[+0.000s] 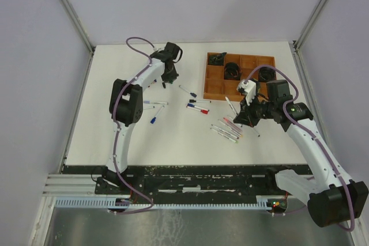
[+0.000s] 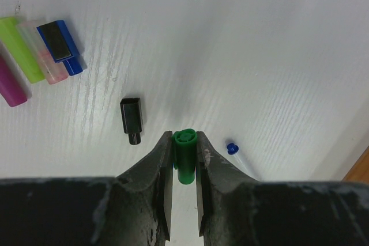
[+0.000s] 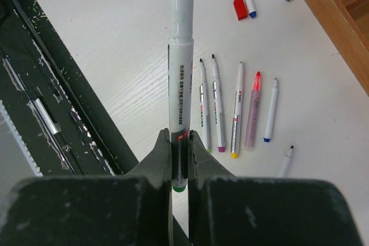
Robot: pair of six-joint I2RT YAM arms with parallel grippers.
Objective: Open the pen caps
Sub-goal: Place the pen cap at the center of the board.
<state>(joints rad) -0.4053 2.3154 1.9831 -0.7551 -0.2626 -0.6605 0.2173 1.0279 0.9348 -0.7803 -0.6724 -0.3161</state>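
Gripping green cap (image 2: 185,165) in left pincer (image 2: 184,142); clamping uncapped pen (image 3: 180,44), jutting ahead of right pincer (image 3: 180,142); lower to the bench (image 2: 259,38) before letting go, beside loose caps (image 2: 40,56) leftward.

Slim white-barrelled marker pens (image 1: 199,108) lie scattered on the white table (image 1: 115,142) between 2 white-and-black arms (image 1: 311,142). A brown wooden compartment tray (image 1: 214,87) sits far right, dark items (image 1: 232,69) inside. The right gripper (image 1: 243,117) hangs near a pen cluster (image 1: 228,129).
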